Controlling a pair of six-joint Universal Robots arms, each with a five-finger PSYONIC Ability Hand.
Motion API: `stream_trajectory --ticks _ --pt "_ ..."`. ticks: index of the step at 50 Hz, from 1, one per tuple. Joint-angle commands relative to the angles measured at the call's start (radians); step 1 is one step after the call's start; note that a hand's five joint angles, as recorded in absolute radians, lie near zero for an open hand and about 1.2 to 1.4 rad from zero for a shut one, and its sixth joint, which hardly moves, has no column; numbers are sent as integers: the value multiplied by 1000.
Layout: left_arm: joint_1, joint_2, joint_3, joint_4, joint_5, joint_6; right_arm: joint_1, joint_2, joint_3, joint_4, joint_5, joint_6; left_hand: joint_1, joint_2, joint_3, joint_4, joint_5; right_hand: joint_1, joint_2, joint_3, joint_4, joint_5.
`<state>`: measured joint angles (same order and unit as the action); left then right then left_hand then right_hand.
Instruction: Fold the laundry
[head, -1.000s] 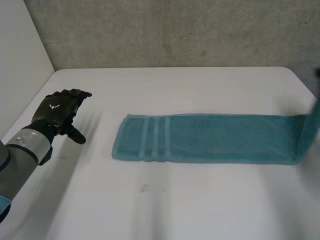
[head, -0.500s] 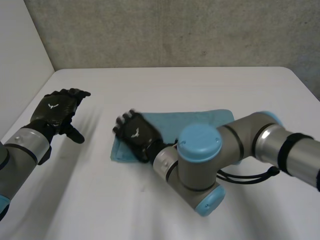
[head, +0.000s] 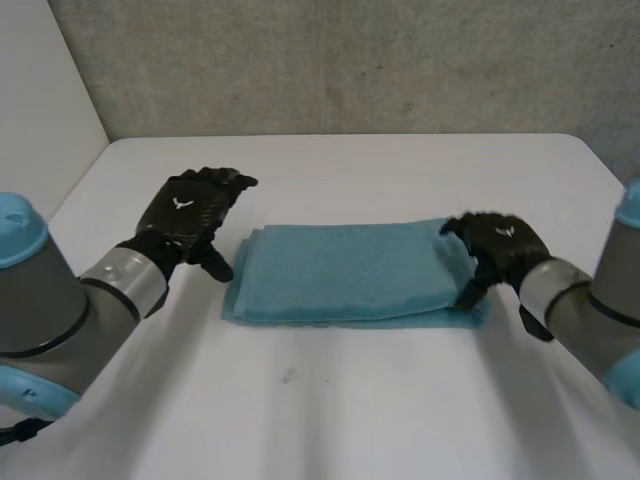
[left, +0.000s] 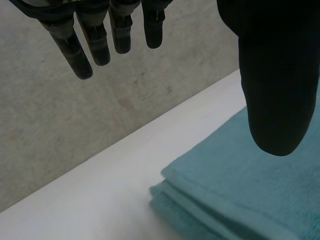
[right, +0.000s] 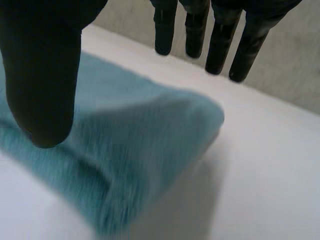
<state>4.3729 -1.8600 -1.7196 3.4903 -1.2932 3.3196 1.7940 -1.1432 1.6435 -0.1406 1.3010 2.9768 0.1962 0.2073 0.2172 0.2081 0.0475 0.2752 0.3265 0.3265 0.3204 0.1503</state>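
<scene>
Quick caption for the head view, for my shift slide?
Folded teal towel on the white table, left hand open beside one end, right hand open at the other.

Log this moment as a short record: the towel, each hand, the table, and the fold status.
towel: teal, folded over on itself, lying flat across the middle of the table
left hand: open, fingers straight, at the towel's left end where the layered edges lie
right hand: open, fingers straight, at the towel's right end by the rounded fold; contact with the cloth cannot be told
table: white
fold status: two folds made; neither hand grips the cloth
</scene>
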Motion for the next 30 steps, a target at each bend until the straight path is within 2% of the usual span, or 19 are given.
stream_trajectory --ticks 1,3,4,5,9,13,17,18,19,21,22,23,25,29,30 --pt "-35 -15 54 -39 -57 -6 -68 39 73 -105 -81 -2 -12 -23 -33 -24 -38 504 453 453 459 455" --pt "-35 -10 69 -88 -84 -14 -71 77 67 -112 -88 -10 -15 -26 -36 -27 -41 692 641 641 647 643" --pt "-35 -8 72 -103 -89 -18 -73 104 55 -112 -74 -10 -15 -26 -36 -27 -41 967 915 915 921 917" --pt "-35 -5 74 -117 -95 -23 -73 118 45 -114 -72 -12 -21 -32 -42 -33 -47 1120 1068 1068 1074 1070" --pt "-24 1 77 -172 -106 -47 -71 135 -27 -122 -60 -33 -22 -33 -43 -34 -48 1121 1070 1070 1076 1071" --pt "-16 24 68 -186 -107 -54 -26 106 -155 -105 0 -101 -22 -33 -43 -34 -48 1121 1070 1070 1076 1071" --pt "2 56 60 -188 -110 -54 238 103 -379 -44 64 -136 -22 -33 -43 -34 -48 1121 1070 1070 1076 1071" --pt "17 68 58 -188 -110 -55 238 103 -380 -43 64 -136 -22 -33 -43 -34 -48 1121 1070 1070 1076 1071" --pt "36 79 57 -188 -110 -60 349 170 -490 7 67 -134 -22 -33 -43 -34 -48 1121 1070 1070 1076 1071" --pt "53 94 57 -189 -110 -67 385 207 -528 25 67 -134 -22 -33 -43 -34 -48 1121 1070 1070 1076 1071" --pt "53 94 57 -189 -110 -68 448 286 -598 61 61 -136 -22 -33 -43 -34 -48 1121 1070 1070 1076 1071" --pt "69 111 55 -189 -110 -78 449 287 -599 61 61 -136 -22 -33 -43 -34 -48 1121 1070 1070 1076 1071" --pt "103 131 48 -188 -109 -115 546 393 -691 114 58 -139 -22 -33 -43 -34 -48 1121 1070 1070 1076 1071" --pt "132 139 52 -188 -107 -153 614 479 -754 156 76 -141 -18 -29 -39 -30 -44 1121 1070 1070 1076 1071" --pt "143 137 58 -188 -106 -169 614 482 -760 161 81 -137 -18 -29 -39 -30 -44 1023 972 972 978 974"
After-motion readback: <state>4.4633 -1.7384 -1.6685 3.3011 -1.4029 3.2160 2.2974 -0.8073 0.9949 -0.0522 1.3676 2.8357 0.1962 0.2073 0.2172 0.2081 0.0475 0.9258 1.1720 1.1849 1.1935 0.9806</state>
